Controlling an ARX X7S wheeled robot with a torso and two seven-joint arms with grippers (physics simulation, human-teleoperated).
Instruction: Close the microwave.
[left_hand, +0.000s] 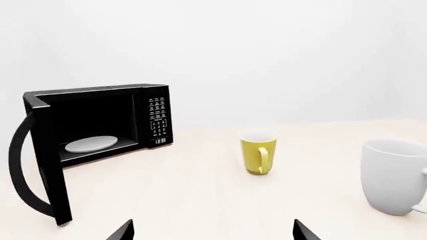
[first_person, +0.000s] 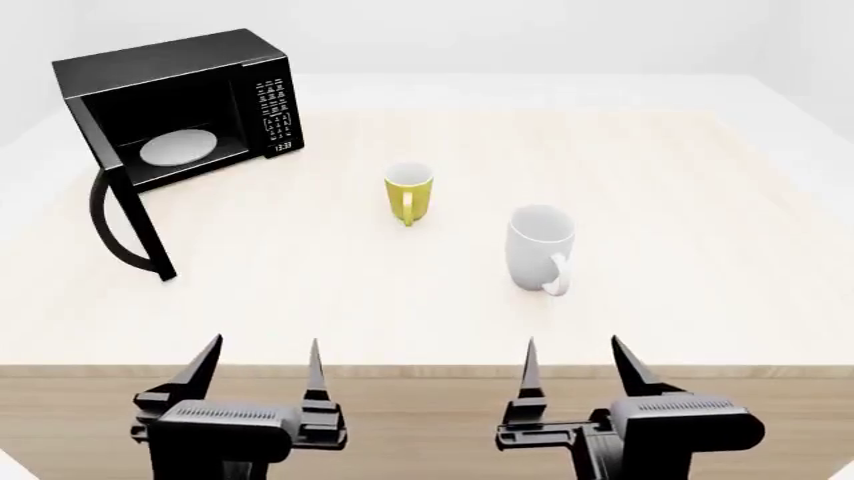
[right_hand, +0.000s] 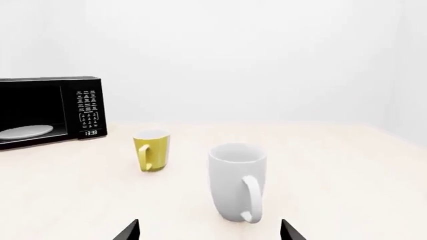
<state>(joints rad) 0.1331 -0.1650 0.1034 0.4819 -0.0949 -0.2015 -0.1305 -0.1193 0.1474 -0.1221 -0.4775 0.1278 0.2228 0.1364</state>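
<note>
- Hovering at the near edge of the table (first_person: 694, 300), the left gripper (first_person: 260, 362) and the right gripper (first_person: 577, 360) both have their fingers spread wide and hold nothing; each sits well short of everything on the tabletop.
- Next out, on the right half, stands a white mug (first_person: 541, 248) with its handle turned toward the robot, and a little farther and to its left a yellow mug (first_person: 410, 193), also handle-forward. The two stand apart and upright.
- Farthest, at the table's far left corner, sits the microwave (first_person: 200, 105). Its door (first_person: 127, 205) is swung fully out toward the near side, with the curved handle (first_person: 107, 222) bowing off its outer face, and the white round plate (first_person: 179, 148) lies in the open cavity. The button panel (first_person: 274, 110) shows a lit clock.
- What could go wrong, as I judge it: a push that lands near the hinge or glances off the handle might skid the whole oven along the table rather than swing the door. A hard shove could bounce the door back open. If the right arm reaches across, it could clip a mug and tip it.
- Count: one microwave, one plate, two mugs, two grippers.
</note>
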